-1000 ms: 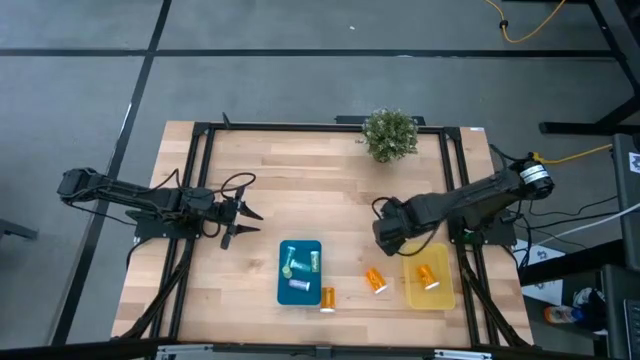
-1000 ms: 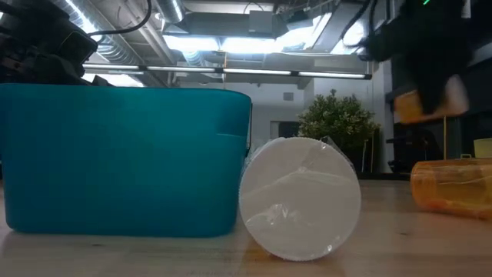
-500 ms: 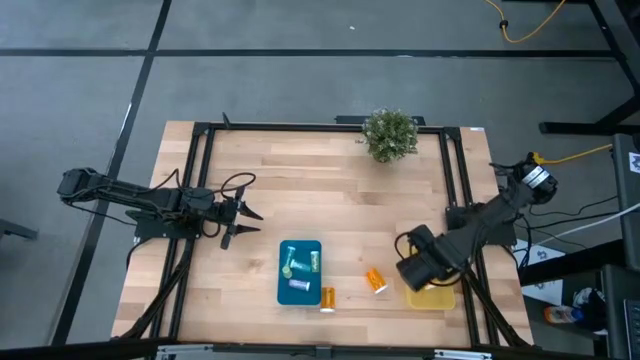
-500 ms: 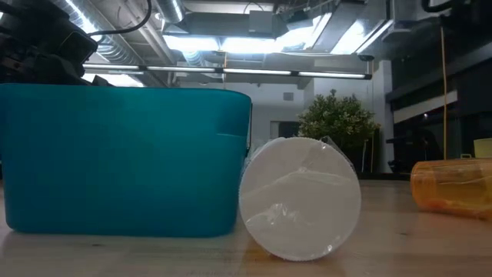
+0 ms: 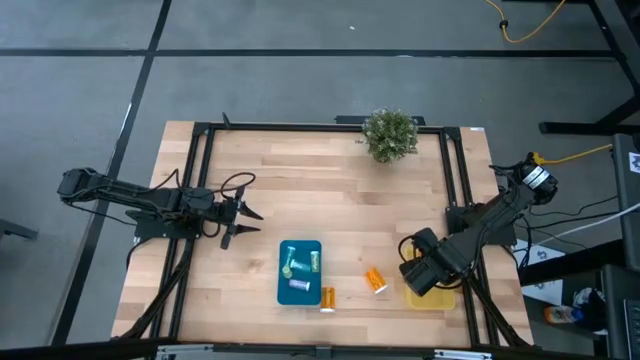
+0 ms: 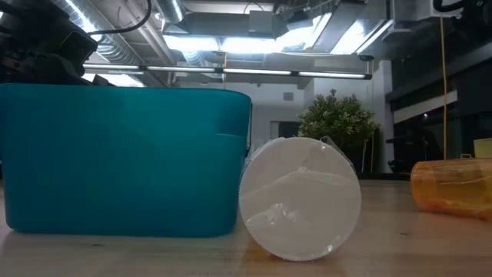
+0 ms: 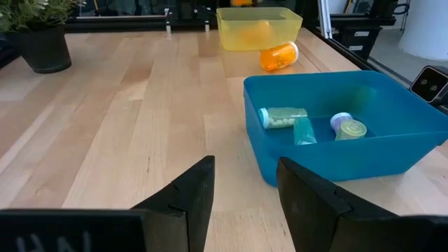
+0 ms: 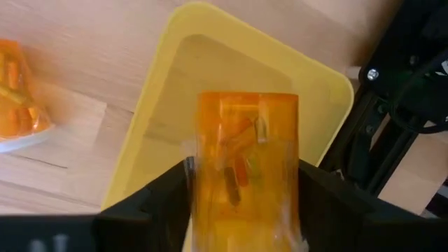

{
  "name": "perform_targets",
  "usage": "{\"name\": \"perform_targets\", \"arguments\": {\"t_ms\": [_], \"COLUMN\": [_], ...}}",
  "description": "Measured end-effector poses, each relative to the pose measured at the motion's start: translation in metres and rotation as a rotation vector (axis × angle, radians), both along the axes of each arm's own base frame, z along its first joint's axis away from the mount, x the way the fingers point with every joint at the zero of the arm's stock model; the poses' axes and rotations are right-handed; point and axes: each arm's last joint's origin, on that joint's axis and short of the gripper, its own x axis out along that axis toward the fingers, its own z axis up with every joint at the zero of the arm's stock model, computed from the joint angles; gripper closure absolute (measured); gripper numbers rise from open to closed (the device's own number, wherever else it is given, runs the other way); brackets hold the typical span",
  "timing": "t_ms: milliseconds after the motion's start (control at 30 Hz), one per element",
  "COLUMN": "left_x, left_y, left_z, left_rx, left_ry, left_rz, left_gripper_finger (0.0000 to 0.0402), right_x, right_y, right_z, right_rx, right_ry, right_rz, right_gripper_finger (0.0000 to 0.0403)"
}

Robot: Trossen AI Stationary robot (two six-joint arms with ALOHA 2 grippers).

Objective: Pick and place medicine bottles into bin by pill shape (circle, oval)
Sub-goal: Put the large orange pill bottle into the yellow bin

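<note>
My right gripper (image 5: 425,277) hangs over the yellow bin (image 5: 440,296) at the near right, shut on a translucent orange bottle (image 8: 246,161). Another orange bottle (image 5: 375,280) lies on its side on the table between the bins. A third (image 5: 327,297) lies by the blue bin's near right corner, its white cap (image 6: 300,198) facing the low view. The blue bin (image 5: 300,270) holds a pale green bottle (image 7: 283,117), a teal one (image 7: 304,131) and a purple one (image 7: 348,127). My left gripper (image 5: 240,222) waits open at the table's left. My right gripper pinches the orange bottle by its round side walls (image 8: 206,175) between its two fingers (image 8: 157,203), which lie across the bottle. The fingers come from above, pointing down. The bottle is lifted clear, over the yellow bin's inside (image 8: 189,63).
A potted green plant (image 5: 390,133) stands at the far edge. Dark frame rails (image 5: 455,180) run along the table's sides, close to the yellow bin. Bare wood lies between the left gripper and the blue bin. Something orange (image 7: 255,29) shows through the yellow bin's wall.
My right gripper has carried the orange bottle from the table's middle right toward the near right edge, to above the yellow bin. It has left the low view. In the last half second it has only shifted slightly over the bin.
</note>
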Motion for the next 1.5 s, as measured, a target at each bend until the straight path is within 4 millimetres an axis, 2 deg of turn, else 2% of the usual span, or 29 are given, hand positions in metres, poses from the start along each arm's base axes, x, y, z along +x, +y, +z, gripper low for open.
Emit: {"name": "perform_targets", "arguments": {"t_ms": [133, 233, 800, 900, 1067, 1200, 1300, 1500], "left_x": [0.000, 0.000, 0.000, 0.000, 0.000, 0.000, 0.000, 0.000], "left_y": [0.000, 0.000, 0.000, 0.000, 0.000, 0.000, 0.000, 0.000], "left_z": [0.000, 0.000, 0.000, 0.000, 0.000, 0.000, 0.000, 0.000], "left_rx": [0.000, 0.001, 0.002, 0.004, 0.004, 0.004, 0.004, 0.000], "left_ry": [0.000, 0.001, 0.002, 0.002, 0.001, 0.002, 0.002, 0.002], "left_rz": [0.000, 0.000, 0.000, -0.001, -0.001, -0.001, -0.001, 0.000], "left_gripper_finger": [0.0254, 0.0254, 0.0254, 0.0254, 0.0254, 0.0254, 0.0254, 0.0254], "right_x": [0.000, 0.000, 0.004, 0.010, 0.030, 0.046, 0.057, 0.073], "right_y": [0.000, 0.000, 0.001, 0.004, 0.014, 0.020, 0.021, 0.018], "right_z": [0.000, 0.000, -0.001, 0.002, 0.015, 0.014, 0.006, -0.018], "right_rx": [0.000, 0.002, 0.005, -0.007, -0.029, -0.004, 0.006, 0.064], "right_ry": [0.001, -0.001, -0.045, -0.135, -0.402, -0.575, -0.593, -0.466], "right_rz": [0.005, 0.006, -0.016, 0.018, 0.169, 0.267, 0.300, 0.304], "right_gripper_finger": [0.0135, 0.0117, 0.0112, 0.0112, 0.0112, 0.0112, 0.0111, 0.0111]}}
